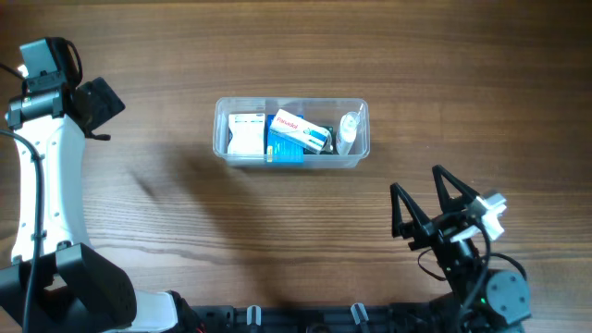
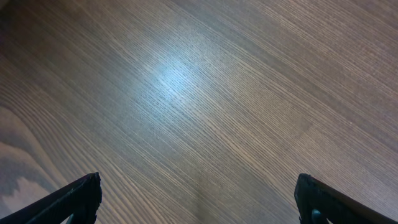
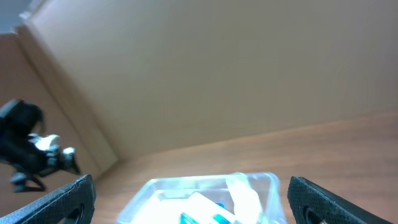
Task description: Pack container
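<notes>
The clear plastic container (image 1: 220, 139) sits at the table's middle. Inside it lie a white box (image 1: 245, 134), a white and blue box (image 1: 298, 129) and a small clear bottle (image 1: 349, 129). My right gripper (image 1: 419, 187) is open near the front right, a short way in front of the container's right end, with nothing between its fingers. In the right wrist view the container (image 3: 264, 180) lies ahead, between the open fingers of the gripper (image 3: 191, 186). My left gripper (image 1: 100, 109) is at the far left; its wrist view shows that gripper (image 2: 198, 190) open over bare wood.
The left arm's white link (image 1: 46, 176) runs along the table's left edge. The right arm's base (image 1: 481, 287) stands at the front right. A tan wall (image 3: 217, 68) rises behind the table's far edge, with the left arm's head (image 3: 31, 152) in front of it.
</notes>
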Robot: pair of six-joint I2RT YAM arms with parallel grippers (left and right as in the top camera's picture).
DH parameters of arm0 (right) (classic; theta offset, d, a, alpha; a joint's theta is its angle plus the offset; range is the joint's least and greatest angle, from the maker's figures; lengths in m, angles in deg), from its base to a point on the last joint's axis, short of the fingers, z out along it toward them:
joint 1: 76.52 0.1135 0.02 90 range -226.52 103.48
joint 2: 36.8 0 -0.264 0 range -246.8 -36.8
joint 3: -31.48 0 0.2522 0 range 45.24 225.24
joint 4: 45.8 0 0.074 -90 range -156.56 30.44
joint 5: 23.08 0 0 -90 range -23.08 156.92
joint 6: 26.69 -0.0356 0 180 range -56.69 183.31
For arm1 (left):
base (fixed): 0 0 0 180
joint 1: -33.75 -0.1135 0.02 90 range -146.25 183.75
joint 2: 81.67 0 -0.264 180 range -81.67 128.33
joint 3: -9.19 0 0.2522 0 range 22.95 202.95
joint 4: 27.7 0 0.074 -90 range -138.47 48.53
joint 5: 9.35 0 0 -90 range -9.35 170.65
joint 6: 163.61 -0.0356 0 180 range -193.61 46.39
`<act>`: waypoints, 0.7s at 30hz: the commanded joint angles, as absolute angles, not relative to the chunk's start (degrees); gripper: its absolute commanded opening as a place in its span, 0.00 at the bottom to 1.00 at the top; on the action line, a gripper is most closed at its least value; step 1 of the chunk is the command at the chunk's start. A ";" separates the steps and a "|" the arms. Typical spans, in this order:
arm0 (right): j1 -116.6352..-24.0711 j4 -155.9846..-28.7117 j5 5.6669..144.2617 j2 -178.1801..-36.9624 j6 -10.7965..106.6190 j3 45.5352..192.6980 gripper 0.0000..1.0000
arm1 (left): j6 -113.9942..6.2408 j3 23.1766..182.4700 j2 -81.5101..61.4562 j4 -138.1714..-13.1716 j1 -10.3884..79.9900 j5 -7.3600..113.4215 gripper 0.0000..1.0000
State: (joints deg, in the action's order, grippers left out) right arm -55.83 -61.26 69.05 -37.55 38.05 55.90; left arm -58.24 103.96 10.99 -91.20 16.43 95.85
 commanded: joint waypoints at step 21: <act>-66.17 -55.53 76.02 -37.03 60.28 46.13 1.00 | -58.32 104.33 10.00 -91.05 16.32 96.57 1.00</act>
State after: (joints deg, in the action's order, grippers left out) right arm -65.86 -56.45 74.65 -37.53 56.06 48.53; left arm -58.24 103.96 10.99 -91.20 16.43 95.83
